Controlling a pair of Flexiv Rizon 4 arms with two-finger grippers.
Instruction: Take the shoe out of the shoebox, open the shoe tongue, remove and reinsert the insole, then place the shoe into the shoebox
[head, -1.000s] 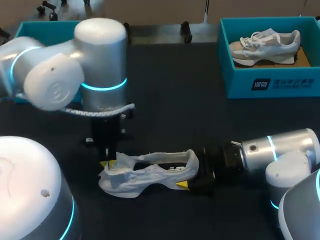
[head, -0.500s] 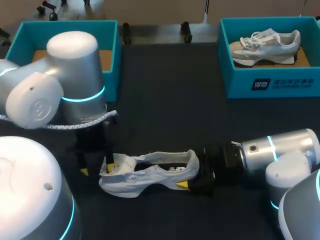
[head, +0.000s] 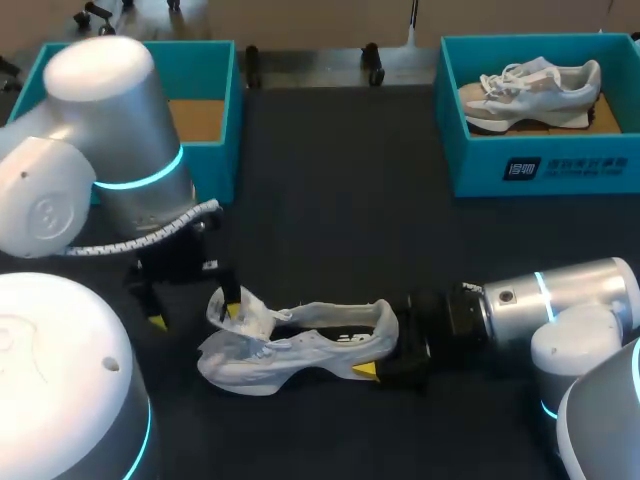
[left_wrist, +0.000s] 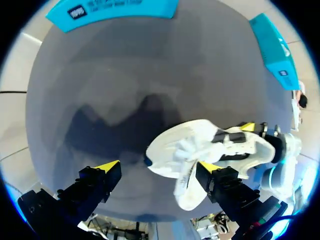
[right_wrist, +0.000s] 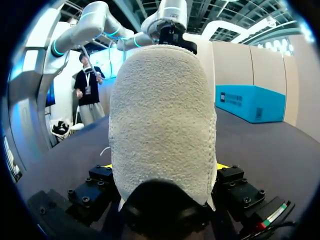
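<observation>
A white shoe (head: 300, 350) stands upright on the dark table, toe to the left, tongue pulled up. My right gripper (head: 382, 352) is shut on its heel; in the right wrist view the heel (right_wrist: 162, 110) fills the space between the two fingers. My left gripper (head: 195, 316) stands open just left of the toe. In the left wrist view the shoe (left_wrist: 195, 145) lies ahead of the left gripper (left_wrist: 159, 166), its tongue against one finger (left_wrist: 212, 172), the other finger well clear.
A teal shoebox (head: 225, 140) with a bare brown floor stands at the back left, close behind my left arm. Another teal shoebox (head: 560, 165) at the back right holds a second shoe (head: 530, 95).
My left gripper has opened, let go of the tongue and drawn back to the left. The tongue now stands raised. The right arm has not moved.
</observation>
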